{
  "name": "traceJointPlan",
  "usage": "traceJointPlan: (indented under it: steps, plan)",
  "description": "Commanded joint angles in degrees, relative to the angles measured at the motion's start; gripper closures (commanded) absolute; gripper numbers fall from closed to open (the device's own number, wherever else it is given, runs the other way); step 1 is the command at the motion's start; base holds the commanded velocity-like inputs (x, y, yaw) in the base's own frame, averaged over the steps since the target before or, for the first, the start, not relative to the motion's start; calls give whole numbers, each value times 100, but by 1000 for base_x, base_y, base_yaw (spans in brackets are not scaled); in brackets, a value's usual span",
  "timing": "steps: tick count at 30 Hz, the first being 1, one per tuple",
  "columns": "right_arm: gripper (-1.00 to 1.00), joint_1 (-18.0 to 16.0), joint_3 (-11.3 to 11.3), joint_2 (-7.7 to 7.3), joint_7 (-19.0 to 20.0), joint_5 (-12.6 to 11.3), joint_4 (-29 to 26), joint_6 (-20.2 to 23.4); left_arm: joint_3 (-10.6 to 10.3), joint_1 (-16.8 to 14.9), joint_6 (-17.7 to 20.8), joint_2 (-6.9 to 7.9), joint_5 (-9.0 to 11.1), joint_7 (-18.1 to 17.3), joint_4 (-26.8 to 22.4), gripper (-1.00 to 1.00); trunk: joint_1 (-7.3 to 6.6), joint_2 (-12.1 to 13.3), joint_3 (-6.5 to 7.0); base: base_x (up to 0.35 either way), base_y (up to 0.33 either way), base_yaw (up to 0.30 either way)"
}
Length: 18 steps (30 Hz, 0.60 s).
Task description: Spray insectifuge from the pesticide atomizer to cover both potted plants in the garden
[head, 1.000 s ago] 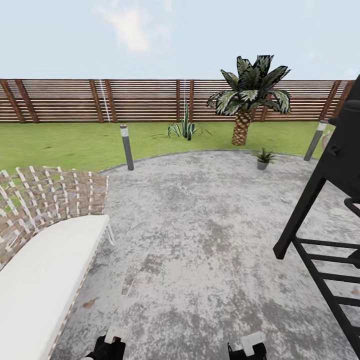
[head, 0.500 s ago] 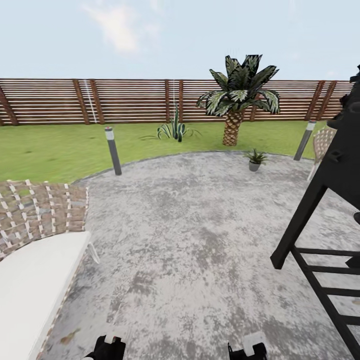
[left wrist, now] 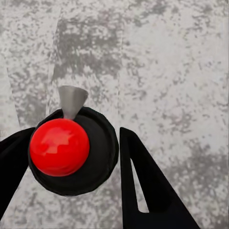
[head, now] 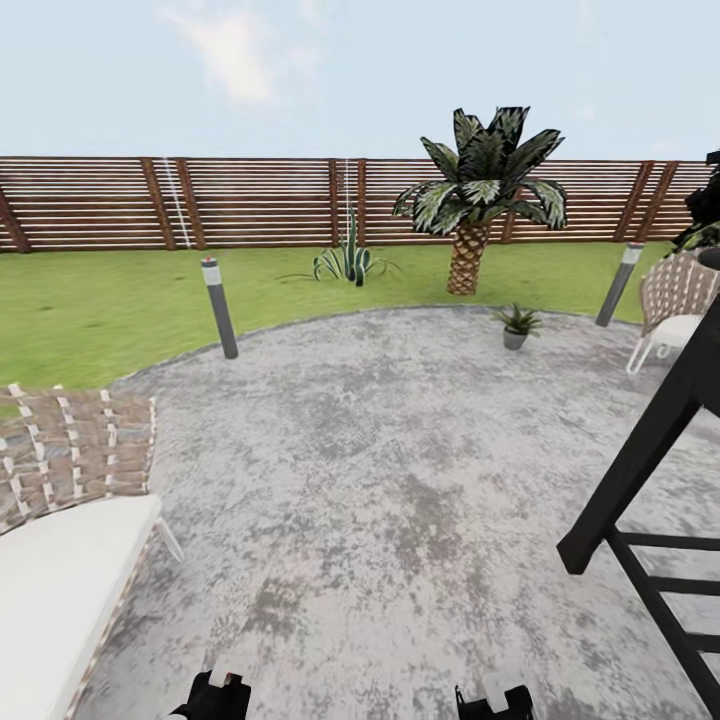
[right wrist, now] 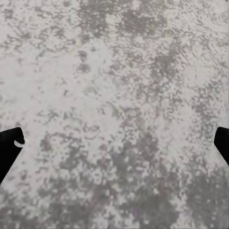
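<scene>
Between left gripper (left wrist: 76, 157) jaws: pesticide atomizer (left wrist: 71, 148); right gripper (right wrist: 114, 148) jaws wide.

Left gripper (left wrist: 78, 157) clasps a red-topped black object; right gripper (right wrist: 114, 148) fingers spread wide, pointing down

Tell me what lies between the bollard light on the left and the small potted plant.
In the head view, only bare paving lies between the bollard light and the potted plant.

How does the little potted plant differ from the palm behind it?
The potted plant is low, with thin green leaves, and sits in a grey pot on the paved patio. The palm is far taller, has a scaly brown trunk and broad dark leaves, and grows straight from the lawn. Both stand upright before the fence.
</scene>
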Motion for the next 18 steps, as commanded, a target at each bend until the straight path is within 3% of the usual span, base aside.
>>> traceJointPlan:
  steps: [1, 18]
  plan:
    - [-100, -4, 19, 1, -59, 60, 7, -2, -24, -3, -21, 2, -7, -5, 4, 100, 3, -2, -5, 334, 0, 0]
    - [-100, -4, 19, 1, -61, 60, 7, -2, -24, -3, -21, 3, -9, -5, 4, 100, 3, -2, -5, 334, 0, 0]
